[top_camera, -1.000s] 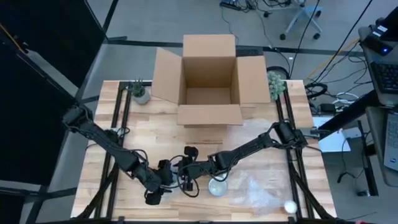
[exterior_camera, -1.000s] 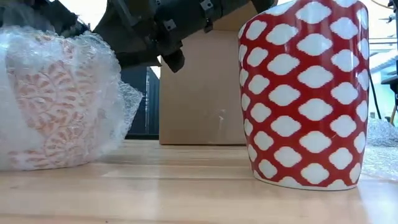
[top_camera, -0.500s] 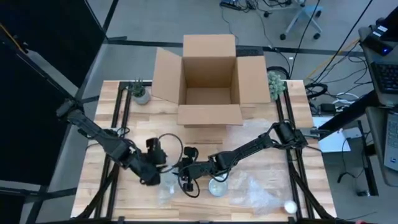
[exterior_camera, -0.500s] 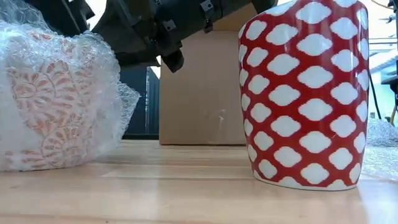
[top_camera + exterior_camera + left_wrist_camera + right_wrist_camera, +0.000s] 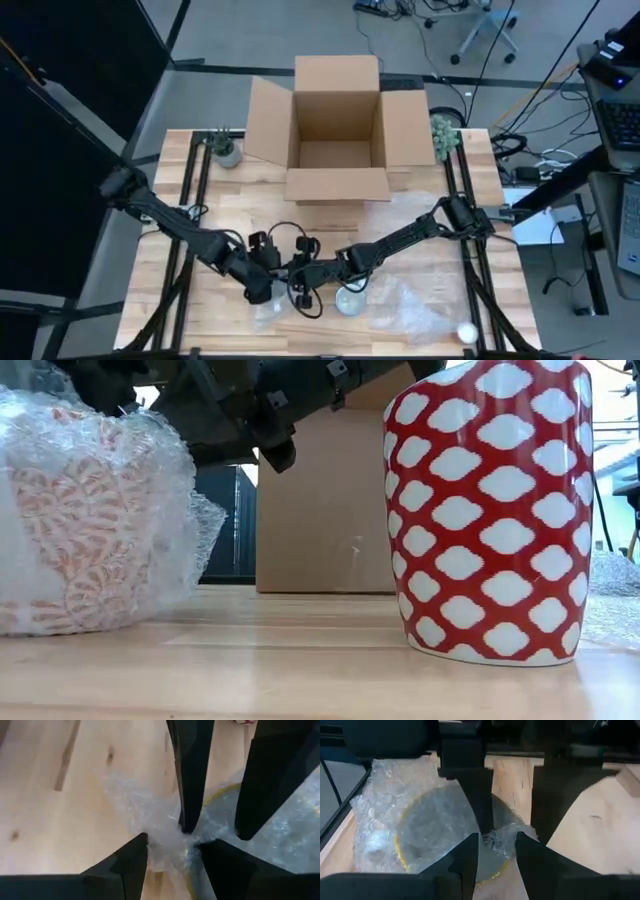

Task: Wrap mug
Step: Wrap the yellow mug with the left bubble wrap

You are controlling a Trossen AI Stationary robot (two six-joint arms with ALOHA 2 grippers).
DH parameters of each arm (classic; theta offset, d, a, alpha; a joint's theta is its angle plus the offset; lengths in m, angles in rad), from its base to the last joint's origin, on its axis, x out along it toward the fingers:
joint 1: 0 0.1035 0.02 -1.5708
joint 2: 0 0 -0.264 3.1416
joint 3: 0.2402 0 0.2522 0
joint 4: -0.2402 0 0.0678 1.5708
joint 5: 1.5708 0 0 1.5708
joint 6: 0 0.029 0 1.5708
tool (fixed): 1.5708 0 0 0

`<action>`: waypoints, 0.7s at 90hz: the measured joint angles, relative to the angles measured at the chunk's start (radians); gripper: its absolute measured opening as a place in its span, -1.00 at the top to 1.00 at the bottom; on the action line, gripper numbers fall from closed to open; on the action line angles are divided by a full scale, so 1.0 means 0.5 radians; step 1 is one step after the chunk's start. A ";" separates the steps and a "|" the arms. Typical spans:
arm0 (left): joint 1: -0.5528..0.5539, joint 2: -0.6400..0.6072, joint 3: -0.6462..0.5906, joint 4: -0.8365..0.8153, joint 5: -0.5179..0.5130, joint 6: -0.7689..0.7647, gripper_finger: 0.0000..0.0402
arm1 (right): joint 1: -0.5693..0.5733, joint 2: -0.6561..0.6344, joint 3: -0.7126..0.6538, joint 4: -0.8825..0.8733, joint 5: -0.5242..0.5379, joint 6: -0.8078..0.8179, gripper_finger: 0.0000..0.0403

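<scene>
Both claws low over the wrapped mug [image 5: 85, 520] near the table's [image 5: 420, 225] front edge, left of centre. Left claw [image 5: 172, 847] spread apart, fingers either side of a bunched tuft of bubble wrap [image 5: 165, 832] at the mug's rim, not yet clenched on it; likely lined up to gather loose film and tuck it in. Right claw [image 5: 495, 842] open around a fold of the same wrap at the same side of the rim, probably to pin the film so it does not spring back. Wrap covers the mug's orange-patterned side and mouth; interior appears empty under the film.

Second mug [image 5: 490, 510], red with white spots, upright and unwrapped just right of the wrapped one, apart from it; white inside in the high view, contents not clear. Loose bubble wrap sheet [image 5: 415, 305] flat on the table further right. Cardboard box [image 5: 335, 130] at the table's back, flaps open, nothing visible inside; presumably the destination for wrapped pieces.
</scene>
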 joint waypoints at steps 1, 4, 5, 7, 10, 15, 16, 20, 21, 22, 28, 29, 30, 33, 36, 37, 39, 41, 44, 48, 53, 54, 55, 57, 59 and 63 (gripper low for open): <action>0.000 0.010 0.001 0.003 -0.001 0.000 0.15 | 0.000 -0.004 0.000 -0.004 -0.004 -0.002 0.43; 0.001 0.038 0.003 0.016 -0.001 -0.001 0.15 | 0.000 -0.017 -0.003 -0.011 -0.011 -0.004 0.43; 0.003 0.048 0.004 0.019 -0.001 -0.001 0.15 | 0.000 -0.021 -0.004 -0.014 -0.012 -0.003 0.43; 0.004 0.068 0.004 0.029 -0.001 -0.001 0.15 | 0.002 -0.029 -0.005 -0.023 -0.013 -0.004 0.43; 0.004 0.099 0.004 0.046 -0.001 -0.006 0.15 | 0.005 -0.037 -0.005 -0.030 -0.017 -0.004 0.43; 0.004 0.143 0.007 0.081 0.000 -0.007 0.15 | 0.012 -0.053 -0.008 -0.042 -0.017 -0.005 0.43; 0.004 0.150 0.007 0.088 0.000 -0.007 0.15 | 0.013 -0.054 -0.008 -0.042 -0.018 -0.006 0.43; 0.004 0.176 0.007 0.110 0.000 -0.007 0.15 | 0.020 -0.058 -0.008 -0.031 -0.019 -0.006 0.43; 0.004 0.181 0.007 0.114 0.000 -0.006 0.15 | 0.022 -0.059 -0.008 -0.029 -0.018 -0.006 0.43; 0.004 0.184 0.007 0.118 0.000 -0.006 0.15 | 0.023 -0.059 -0.008 -0.027 -0.019 -0.006 0.43; 0.002 0.193 0.005 0.128 0.000 -0.005 0.15 | 0.032 -0.059 -0.008 -0.016 -0.017 -0.004 0.43; 0.002 0.193 0.004 0.129 0.000 -0.005 0.15 | 0.033 -0.059 -0.008 -0.014 -0.017 -0.004 0.43; 0.002 0.193 0.004 0.130 0.000 -0.004 0.15 | 0.035 -0.059 -0.008 -0.012 -0.017 -0.003 0.43; 0.002 0.194 0.002 0.134 -0.003 0.000 0.15 | 0.038 -0.059 -0.008 -0.007 -0.016 0.003 0.43; 0.002 0.194 0.002 0.137 -0.006 0.002 0.15 | 0.042 -0.057 -0.008 0.009 -0.013 0.003 0.43; 0.002 0.194 0.001 0.138 -0.007 0.002 0.15 | 0.043 -0.056 -0.007 0.016 -0.012 0.005 0.43; 0.002 0.194 0.001 0.141 -0.008 0.005 0.15 | 0.045 -0.054 -0.006 0.028 -0.010 0.010 0.43; 0.002 0.194 0.000 0.145 -0.009 0.011 0.15 | 0.047 -0.054 -0.006 0.036 -0.008 0.011 0.43; 0.002 0.194 -0.001 0.151 -0.011 0.018 0.15 | 0.049 -0.045 -0.005 0.053 -0.008 0.013 0.43; 0.002 0.193 0.000 0.150 -0.014 0.025 0.15 | 0.050 -0.019 -0.001 0.092 -0.006 0.021 0.43; 0.002 0.187 0.009 0.137 -0.014 0.025 0.15 | 0.050 0.016 -0.001 0.123 -0.005 0.033 0.43; 0.002 0.182 0.009 0.135 -0.014 0.025 0.15 | 0.050 0.023 -0.001 0.128 -0.003 0.040 0.43; 0.002 0.177 0.009 0.134 -0.014 0.025 0.15 | 0.050 0.028 -0.001 0.135 0.000 0.049 0.43; 0.002 0.166 0.011 0.131 -0.014 0.025 0.15 | 0.050 0.039 0.004 0.140 0.002 0.055 0.43; 0.002 0.152 0.017 0.128 -0.013 0.025 0.15 | 0.050 0.046 0.005 0.142 0.001 0.069 0.43; 0.002 0.123 0.023 0.117 -0.010 0.026 0.15 | 0.050 0.072 0.008 0.159 0.001 0.090 0.43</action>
